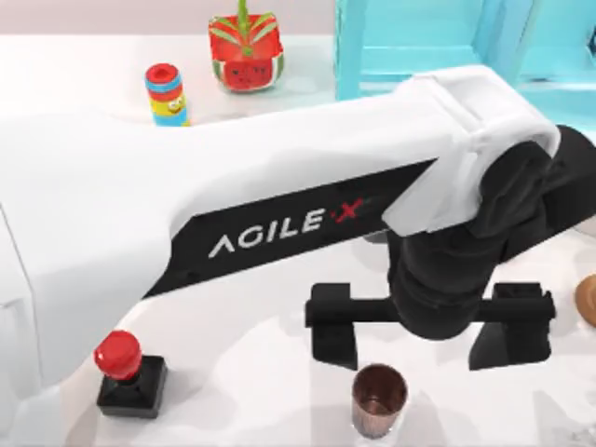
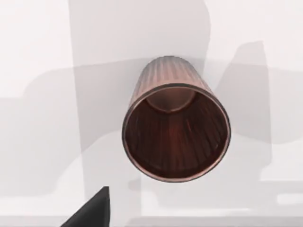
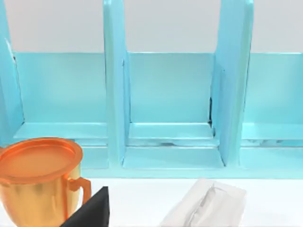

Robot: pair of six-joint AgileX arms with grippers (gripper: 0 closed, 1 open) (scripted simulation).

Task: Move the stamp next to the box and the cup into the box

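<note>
1. Fingers of my left gripper (image 1: 428, 337) stand spread wide, hovering just above the upright cup (image 1: 378, 399), which sits on the table (image 1: 251, 372) near its front edge.
2. Stamp (image 1: 128, 371) stands well to the left, bare tabletop between them.
3. Right wrist view faces a turquoise shelf (image 3: 170, 104), an orange trophy (image 3: 40, 179) and a tissue pack (image 3: 208, 205).

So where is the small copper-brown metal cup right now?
In the top view the copper-brown cup stands upright near the table's bottom edge, just below the open left gripper, right of the red-knobbed black stamp.
</note>
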